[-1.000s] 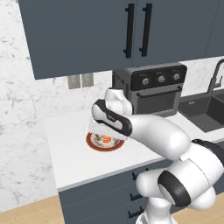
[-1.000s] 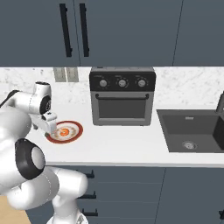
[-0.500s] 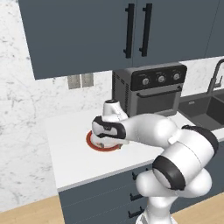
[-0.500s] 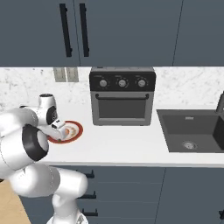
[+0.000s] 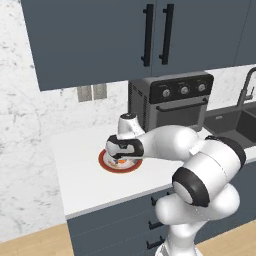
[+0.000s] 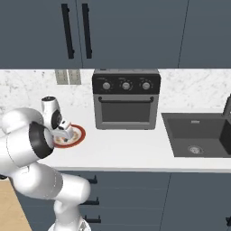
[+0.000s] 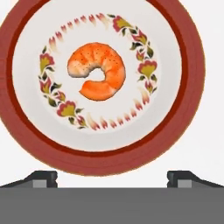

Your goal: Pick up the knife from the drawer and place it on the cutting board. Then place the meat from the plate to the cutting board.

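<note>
The meat [image 7: 98, 70] – an orange-pink curl – lies at the middle of the plate [image 7: 192, 87], inside its ring of painted flowers. The plate sits on the white counter [image 5: 85, 185] toward the left end, about midway between wall and front edge (left of the toaster oven [image 6: 126, 98]). Directly above it hangs the gripper [image 7: 112, 178], jaws spread wide with nothing between them, fingertips [image 7: 43, 178] clear of the meat.

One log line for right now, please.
phase: reach for meat | gripper: open, above plate | meat: on plate, untouched
</note>
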### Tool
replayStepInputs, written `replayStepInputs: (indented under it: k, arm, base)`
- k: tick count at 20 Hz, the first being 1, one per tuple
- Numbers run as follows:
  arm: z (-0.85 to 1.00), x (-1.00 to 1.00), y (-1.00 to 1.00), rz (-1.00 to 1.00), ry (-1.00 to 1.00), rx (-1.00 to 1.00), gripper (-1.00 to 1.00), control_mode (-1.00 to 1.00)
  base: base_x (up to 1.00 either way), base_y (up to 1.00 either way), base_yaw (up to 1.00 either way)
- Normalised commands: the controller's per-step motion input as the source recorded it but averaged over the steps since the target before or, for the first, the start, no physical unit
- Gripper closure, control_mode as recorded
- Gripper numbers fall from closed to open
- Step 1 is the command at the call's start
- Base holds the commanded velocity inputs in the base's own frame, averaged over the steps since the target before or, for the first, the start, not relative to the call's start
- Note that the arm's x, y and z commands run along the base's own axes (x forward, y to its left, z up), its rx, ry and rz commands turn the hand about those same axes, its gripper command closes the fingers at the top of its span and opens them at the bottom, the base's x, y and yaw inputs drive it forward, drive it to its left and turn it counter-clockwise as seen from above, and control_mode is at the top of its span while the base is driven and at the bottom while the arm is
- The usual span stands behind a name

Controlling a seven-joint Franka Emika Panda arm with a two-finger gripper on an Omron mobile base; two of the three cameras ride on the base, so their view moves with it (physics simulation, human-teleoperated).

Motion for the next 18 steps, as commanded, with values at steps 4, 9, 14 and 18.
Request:
replayStepInputs:
  k: [4, 9, 14, 18]
  arm:
    - [-0.3, 0.34, -0.1, 0.08, -0.03, 0.0, -1.0, -1.0]
    - [-0.27, 0.51, -0.03, 0.07, 0.0, 0.0, -1.0, -1.0]
    - [-0.11, 0.67, 0.0, 0.11, 0.06, -0.01, -1.0, -1.0]
    - [-0.08, 0.52, 0.02, 0.11, 0.05, -0.02, -1.0, -1.0]
  base:
    - [0.0, 0.0, 0.0]
    - [0.0, 0.0, 0.0]
    - [0.0, 0.0, 0.0]
    - [0.0, 0.0, 0.0]
